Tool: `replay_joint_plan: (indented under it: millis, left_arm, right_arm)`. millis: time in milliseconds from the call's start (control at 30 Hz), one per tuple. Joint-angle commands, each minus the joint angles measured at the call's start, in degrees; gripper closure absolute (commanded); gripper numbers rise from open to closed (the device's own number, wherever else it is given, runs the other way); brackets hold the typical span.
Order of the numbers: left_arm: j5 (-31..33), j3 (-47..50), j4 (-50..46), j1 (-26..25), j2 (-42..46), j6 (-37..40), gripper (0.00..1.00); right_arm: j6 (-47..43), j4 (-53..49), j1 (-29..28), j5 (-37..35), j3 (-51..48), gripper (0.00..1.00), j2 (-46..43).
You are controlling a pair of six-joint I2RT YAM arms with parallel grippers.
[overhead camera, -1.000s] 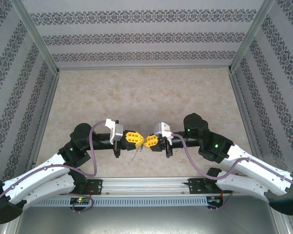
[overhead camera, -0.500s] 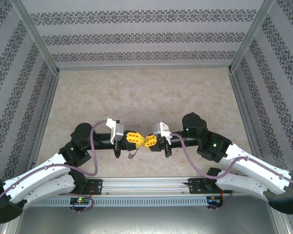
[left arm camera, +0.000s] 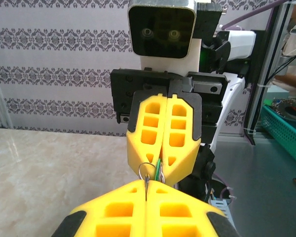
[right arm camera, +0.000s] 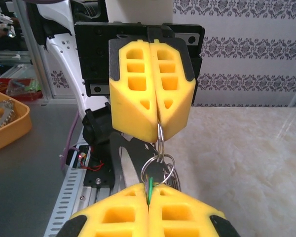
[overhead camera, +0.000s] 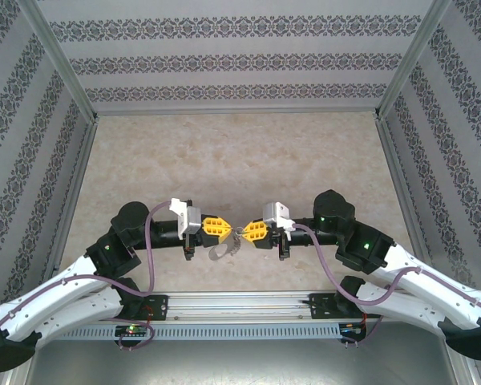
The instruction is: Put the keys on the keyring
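keyring (right arm camera: 160, 138) tight between left gripper (overhead camera: 228, 231) jaws, green key (right arm camera: 150, 189) between right gripper (overhead camera: 242, 233) jaws

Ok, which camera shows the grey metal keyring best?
The right wrist view: the grey metal keyring hangs large and clear at mid-frame. The left wrist view shows a small open loop; the top view a tiny loop.

Marbled beige tabletop (overhead camera: 240, 160) — pale, glossy

Beige marbled table (overhead camera: 240, 152), patterned walls (overhead camera: 240, 60) on three sides. Orange tray (right arm camera: 17, 132) and teal basket (left arm camera: 286, 137) stand on grey surfaces alongside.
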State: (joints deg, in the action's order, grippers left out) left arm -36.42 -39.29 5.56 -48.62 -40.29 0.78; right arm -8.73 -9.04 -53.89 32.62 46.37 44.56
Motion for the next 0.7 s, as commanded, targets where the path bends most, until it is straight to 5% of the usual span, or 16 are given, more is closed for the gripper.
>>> replay_joint_plan:
  millis: [0, 333, 500, 667]
  left_arm:
    - [1.53, -2.58, -2.92, 0.63, -0.02, 3.38, 1.0]
    - [3.2, -3.16, -6.49, 0.63, -2.0, 5.64, 1.0]
    - [8.06, -2.56, -7.32, 0.59, -1.61, 4.87, 0.65]
    - [16.8, -2.45, -9.55, 0.63, -1.09, 4.4, 0.55]
  right_arm:
    - [0.28, -0.66, -0.43, -1.39, -0.14, 1.0, -0.55]
    - [-0.04, -0.41, 0.18, -2.8, 1.27, 1.0, 1.64]
    - [0.31, -1.39, 0.63, -4.7, 2.06, 1.0, 3.4]
    - [0.55, -2.18, 1.22, -6.24, 2.74, 1.0, 5.02]
